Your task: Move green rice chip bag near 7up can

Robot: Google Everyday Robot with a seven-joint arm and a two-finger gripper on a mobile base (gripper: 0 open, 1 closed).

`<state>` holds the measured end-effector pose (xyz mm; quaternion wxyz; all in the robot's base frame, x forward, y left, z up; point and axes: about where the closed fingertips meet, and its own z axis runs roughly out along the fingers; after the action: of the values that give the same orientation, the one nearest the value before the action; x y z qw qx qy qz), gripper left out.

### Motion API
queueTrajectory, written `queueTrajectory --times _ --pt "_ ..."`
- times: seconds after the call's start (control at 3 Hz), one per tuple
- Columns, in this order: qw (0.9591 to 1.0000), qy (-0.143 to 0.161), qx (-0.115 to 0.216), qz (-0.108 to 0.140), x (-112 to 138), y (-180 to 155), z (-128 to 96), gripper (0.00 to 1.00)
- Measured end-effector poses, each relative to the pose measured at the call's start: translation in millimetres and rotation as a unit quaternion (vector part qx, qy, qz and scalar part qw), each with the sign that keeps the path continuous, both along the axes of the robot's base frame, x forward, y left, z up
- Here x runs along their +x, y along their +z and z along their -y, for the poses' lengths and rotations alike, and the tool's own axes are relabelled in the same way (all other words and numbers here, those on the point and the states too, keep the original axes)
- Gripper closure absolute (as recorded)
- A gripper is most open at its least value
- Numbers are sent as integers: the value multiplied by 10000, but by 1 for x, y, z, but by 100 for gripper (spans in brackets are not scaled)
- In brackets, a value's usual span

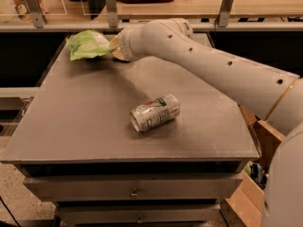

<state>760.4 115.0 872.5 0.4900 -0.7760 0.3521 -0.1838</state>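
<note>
The robot's thick white jointed arm [208, 60] stretches across the flat grey tabletop [71, 126], well beyond the dented silvery-white 7up can [155, 112] lying on its side. The crinkled light-green rice chip bag [87, 44] sits far behind and left of the can. The gripper [115, 50] holds the bag by its right edge.

Light green is shown by the crinkled foil chip bag [87, 45], just beside the cream gripper [115, 51] (tan-tipped) at the table's far-left corner; green markings are borne by the dented silvery-white can [155, 112].
</note>
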Motion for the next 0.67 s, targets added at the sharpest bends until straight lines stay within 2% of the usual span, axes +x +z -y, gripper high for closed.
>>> queueTrajectory --times 0.67 --pt "9995 -5 -145 263 -19 5 49 100"
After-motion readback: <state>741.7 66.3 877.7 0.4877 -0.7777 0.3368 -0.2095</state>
